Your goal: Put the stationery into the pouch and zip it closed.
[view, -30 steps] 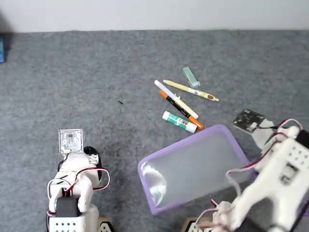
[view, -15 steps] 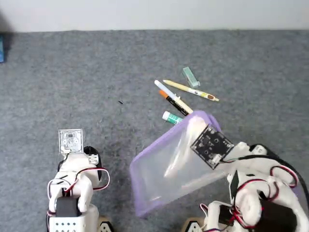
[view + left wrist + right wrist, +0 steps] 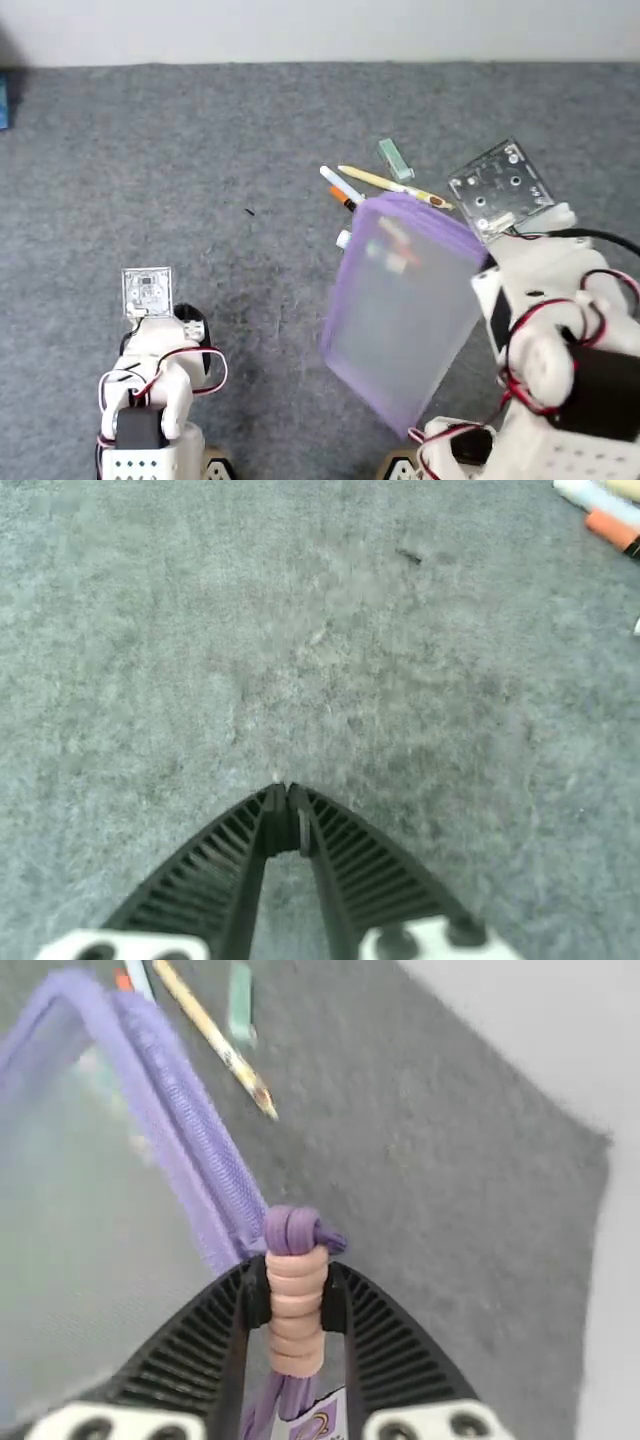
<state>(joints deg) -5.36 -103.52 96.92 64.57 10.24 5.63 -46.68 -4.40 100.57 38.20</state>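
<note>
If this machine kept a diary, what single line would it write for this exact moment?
right end effector: shut on pull cord | pouch: tilted up | pens, eraser: on carpet, outside | left end effector: shut, empty

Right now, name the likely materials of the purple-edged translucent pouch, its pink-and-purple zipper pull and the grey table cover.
Purple-edged translucent pouch: probably frosted soft plastic, since colours behind show through blurred; edging looks woven, ribbed fabric. Pink-and-purple zipper pull: seemingly knotted cord under smooth, matte pink coils. Grey table cover: felt or low-pile carpet, fuzzy and matte.
</note>
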